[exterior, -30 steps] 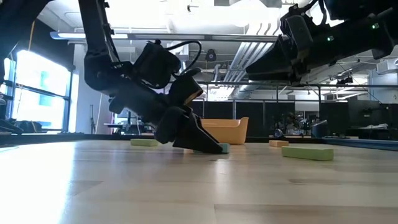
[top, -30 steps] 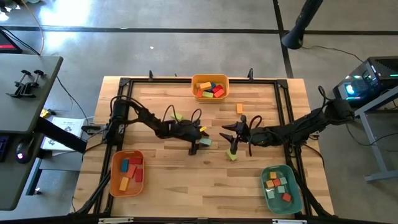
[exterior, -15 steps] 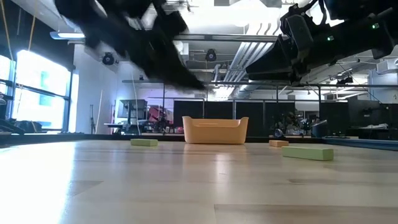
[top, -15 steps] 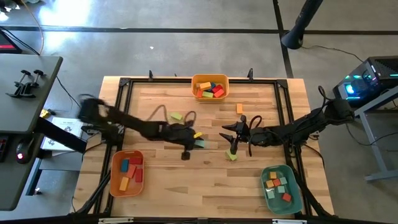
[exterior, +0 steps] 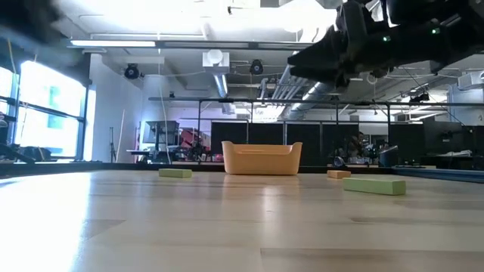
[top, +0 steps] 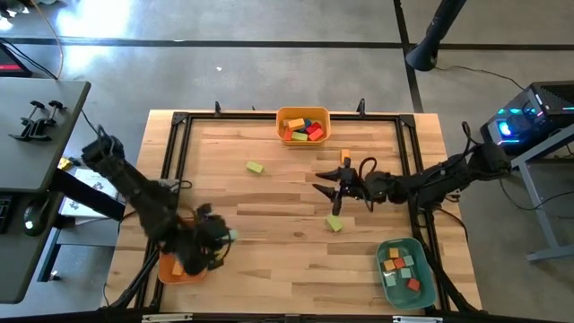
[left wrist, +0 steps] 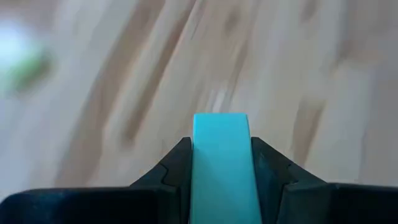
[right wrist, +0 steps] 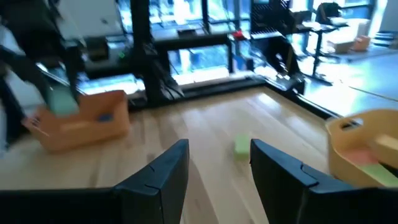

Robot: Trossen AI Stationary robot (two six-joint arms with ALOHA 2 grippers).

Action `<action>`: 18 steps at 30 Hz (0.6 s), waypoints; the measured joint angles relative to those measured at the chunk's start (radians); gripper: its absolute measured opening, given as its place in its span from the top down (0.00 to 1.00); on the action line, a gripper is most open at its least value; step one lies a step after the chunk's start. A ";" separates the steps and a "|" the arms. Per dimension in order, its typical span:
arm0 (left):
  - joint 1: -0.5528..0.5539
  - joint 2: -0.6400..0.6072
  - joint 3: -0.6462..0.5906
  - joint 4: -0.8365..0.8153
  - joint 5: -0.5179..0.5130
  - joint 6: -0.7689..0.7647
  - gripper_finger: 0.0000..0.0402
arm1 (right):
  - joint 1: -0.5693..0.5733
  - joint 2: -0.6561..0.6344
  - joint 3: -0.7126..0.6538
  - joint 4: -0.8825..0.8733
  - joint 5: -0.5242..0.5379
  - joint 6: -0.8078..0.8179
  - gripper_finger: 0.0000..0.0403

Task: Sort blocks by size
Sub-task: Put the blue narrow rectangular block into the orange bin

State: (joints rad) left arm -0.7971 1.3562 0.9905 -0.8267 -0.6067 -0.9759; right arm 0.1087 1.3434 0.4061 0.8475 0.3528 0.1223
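Note:
My left gripper [top: 224, 239] hangs at the near left, shut on a teal block [left wrist: 220, 163], in mid-air to the right of the orange bin [top: 170, 266] there. The right wrist view also shows that block [right wrist: 62, 99] in front of this bin [right wrist: 84, 122]. My right gripper [top: 325, 186] is open in mid-air at the table's middle right, with nothing between its fingers [right wrist: 166, 169]. A green block [top: 334, 224] lies flat on the table just near of it. Another green block [top: 256, 167] and an orange block [top: 345, 156] lie farther back. My left gripper pinches the teal block between its two fingers, one on each of two opposite sides [left wrist: 198, 163]. The block sticks out forward past the fingertips. It is lifted clear of the table, with the fingers slanting down.
An orange bin [top: 303, 125] with several blocks stands at the far edge, and a teal bin [top: 405, 271] with several blocks at the near right. A black frame [top: 175, 144] runs around the work area. Bare wood lies between the bins.
My left gripper has taken the teal block from the table's middle, lifted it clear and swung fast toward the near left, ending by the orange bin. My right gripper has risen a little and stays open.

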 joint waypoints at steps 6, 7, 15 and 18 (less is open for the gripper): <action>-0.124 0.135 0.141 -0.380 0.310 -0.542 0.78 | -0.061 0.000 0.000 0.050 -0.104 0.000 0.59; -0.136 0.149 0.153 -0.393 0.361 -0.584 0.78 | -0.069 0.000 0.000 0.050 -0.117 0.000 0.59; -0.235 0.246 0.150 -0.405 0.526 -0.797 0.72 | -0.089 0.000 0.000 0.055 -0.168 0.000 0.59; -0.238 0.312 0.141 -0.404 0.564 -0.817 0.71 | -0.087 0.000 0.000 0.056 -0.181 0.000 0.59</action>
State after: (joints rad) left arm -1.0355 1.6681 1.1312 -1.2311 -0.0422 -1.7934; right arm 0.0217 1.3434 0.4061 0.9035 0.1713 0.1223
